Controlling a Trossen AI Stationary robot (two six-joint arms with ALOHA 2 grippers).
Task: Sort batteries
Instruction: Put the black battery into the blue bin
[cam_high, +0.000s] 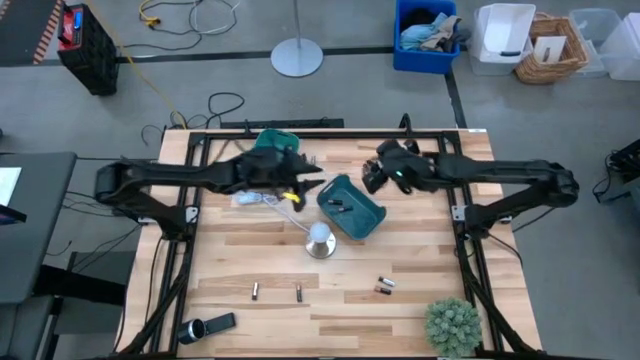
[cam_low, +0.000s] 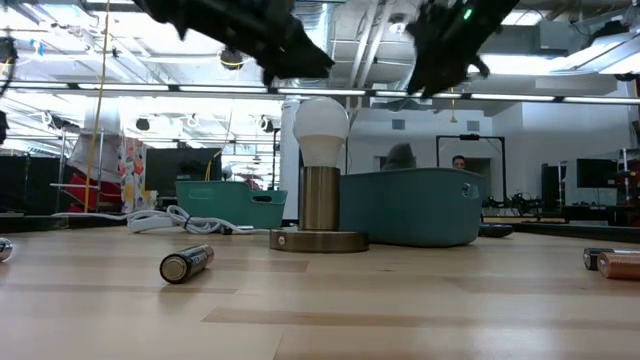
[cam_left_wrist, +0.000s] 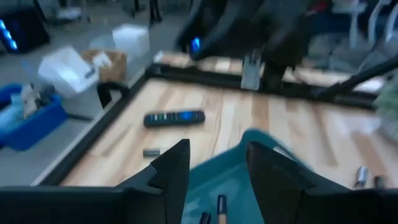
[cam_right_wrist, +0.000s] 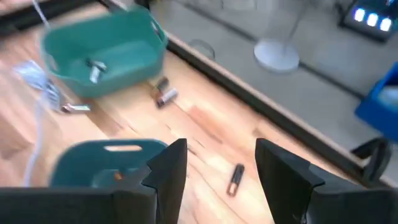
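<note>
The left gripper (cam_left_wrist: 214, 171) hangs above the near teal bin (cam_high: 352, 207), its fingers parted with nothing between them; two batteries (cam_left_wrist: 220, 208) lie in the bin just below. The right gripper (cam_right_wrist: 217, 171) hovers at the bin's two o'clock, over bare table (cam_high: 400, 250), its fingers partly open and empty.

At the near bin's ten o'clock sits the far teal bin (cam_high: 277, 141), mostly under the left arm, with a battery (cam_right_wrist: 93, 73) inside it. A white cable (cam_high: 255, 200) lies at the near bin's nine o'clock. A lamp (cam_high: 320, 240) stands just beside the bin at seven o'clock.

More batteries lie loose: a pair (cam_high: 384, 286) at five o'clock, two singles (cam_high: 255, 291) at seven o'clock, well apart from the bin. A flashlight-like cylinder (cam_high: 193, 330) and black bar (cam_high: 221, 321) rest near the table's edge; a plant (cam_high: 452, 325) stands at the opposite corner.
</note>
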